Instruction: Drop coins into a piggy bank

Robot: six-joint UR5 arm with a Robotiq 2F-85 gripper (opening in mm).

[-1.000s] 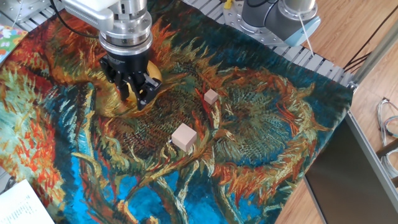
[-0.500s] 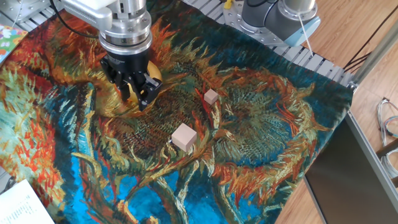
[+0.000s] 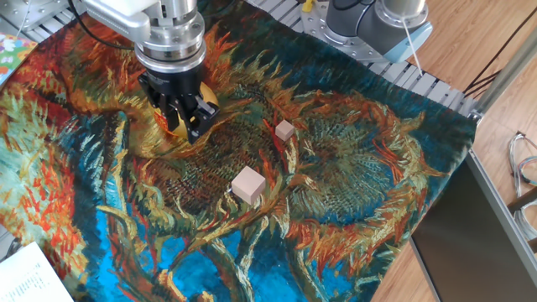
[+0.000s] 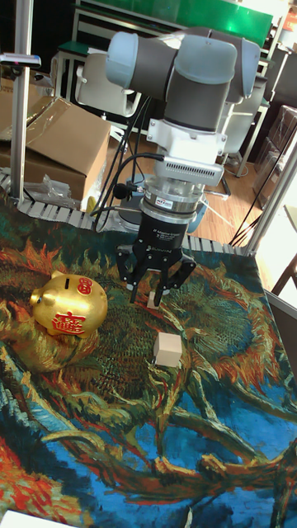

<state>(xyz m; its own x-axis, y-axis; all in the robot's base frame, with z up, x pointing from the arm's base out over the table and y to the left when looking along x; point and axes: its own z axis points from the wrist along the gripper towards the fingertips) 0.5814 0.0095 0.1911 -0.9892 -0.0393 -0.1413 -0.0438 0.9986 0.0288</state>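
Observation:
The gold piggy bank (image 4: 68, 307), with red markings on its side and back, sits on the painted cloth at the left of the tall fixed view. In the fixed view my arm covers most of the piggy bank (image 3: 210, 101), and only a gold edge shows. My gripper (image 4: 153, 295) hangs just right of the bank, pointing down. Its fingers are apart, and I see nothing held in the gap. In the fixed view the gripper (image 3: 185, 124) hides the bank's top. No coins show in either view.
A small pale wooden cube (image 3: 284, 130) and a larger one (image 3: 248, 184) lie on the cloth (image 3: 352, 193) right of the gripper. The robot base (image 3: 369, 21) stands at the table's far edge. A cardboard box (image 4: 58, 140) sits behind the table.
The gripper has shifted slightly upward in the fixed view. The bank and both cubes have not moved.

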